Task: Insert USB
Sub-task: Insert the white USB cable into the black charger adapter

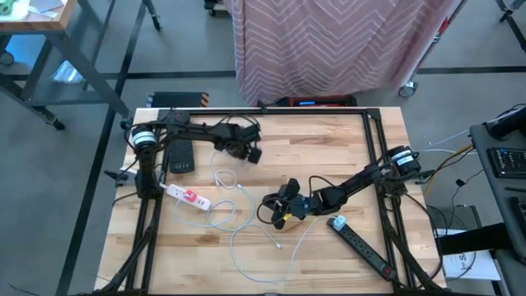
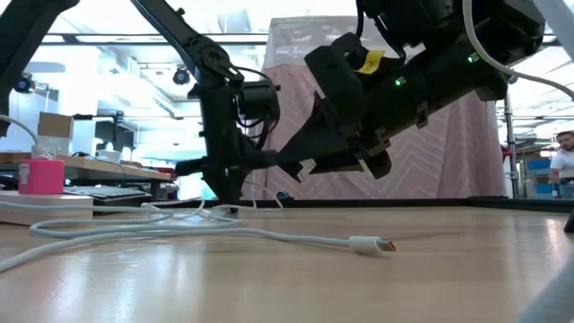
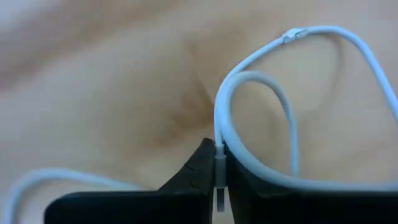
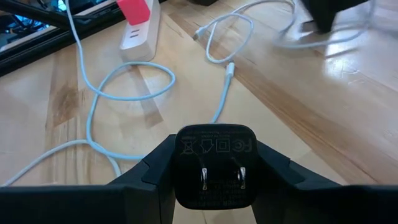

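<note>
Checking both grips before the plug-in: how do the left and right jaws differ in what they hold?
The left gripper is shut on the thin white cable just behind its connector, jaws almost together. The right gripper holds the chunky black two-prong charger block, jaws spread wider. Left sits near the table's back, right near its middle. Both grips look firm.

A: Where is the open wood lying?
B: Along the table behind the right arm, nothing is blocking.

A: And the middle?
B: The white cable is looping across it, running between the white power strip and the black power strip near the front right.
</note>
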Tool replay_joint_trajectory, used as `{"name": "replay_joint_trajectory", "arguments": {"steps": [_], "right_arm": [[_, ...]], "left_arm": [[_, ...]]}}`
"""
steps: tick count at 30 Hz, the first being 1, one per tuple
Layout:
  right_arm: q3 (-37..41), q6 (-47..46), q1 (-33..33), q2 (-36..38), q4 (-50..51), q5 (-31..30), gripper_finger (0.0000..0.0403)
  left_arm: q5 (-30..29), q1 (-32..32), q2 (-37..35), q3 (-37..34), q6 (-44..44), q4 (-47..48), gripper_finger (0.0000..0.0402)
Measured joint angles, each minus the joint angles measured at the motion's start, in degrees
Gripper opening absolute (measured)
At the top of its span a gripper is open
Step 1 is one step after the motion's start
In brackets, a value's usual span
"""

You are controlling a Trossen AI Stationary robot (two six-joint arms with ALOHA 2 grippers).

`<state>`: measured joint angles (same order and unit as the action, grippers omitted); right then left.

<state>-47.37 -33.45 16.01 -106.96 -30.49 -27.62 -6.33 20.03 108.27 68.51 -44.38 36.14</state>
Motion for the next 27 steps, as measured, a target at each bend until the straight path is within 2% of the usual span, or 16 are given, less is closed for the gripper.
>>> {"name": "replay_joint_trajectory", "arguments": {"steps": [4, 11, 16, 21, 27], "right_arm": [[0.00, -0.20, 0.00, 0.00, 0.03, -0.02, 0.0131], [0.00, -0.44, 0.00, 0.00, 0.19, 0.00, 0.0131], [0.00, -0.44, 0.00, 0.00, 0.23, 0.04, 0.0131], [0.00, -0.44, 0.00, 0.00, 0.26, 0.10, 0.0131], [0.02, -0.46, 0.00, 0.00, 0.30, 0.56, 0.0131]], "left_arm": [[2.38, -2.01, -0.74, 0.31, 2.13, 2.29, 0.0022], [1.83, -2.01, -0.85, 0.71, 2.77, 1.92, 0.0107], [-0.11, -1.25, -0.87, 0.68, 0.07, -0.95, 0.0148], [2.72, 0.73, -0.07, 0.92, -1.71, -4.89, 0.0164], [6.09, 3.16, 0.63, 0.94, -3.80, -6.33, 0.0154]]}}
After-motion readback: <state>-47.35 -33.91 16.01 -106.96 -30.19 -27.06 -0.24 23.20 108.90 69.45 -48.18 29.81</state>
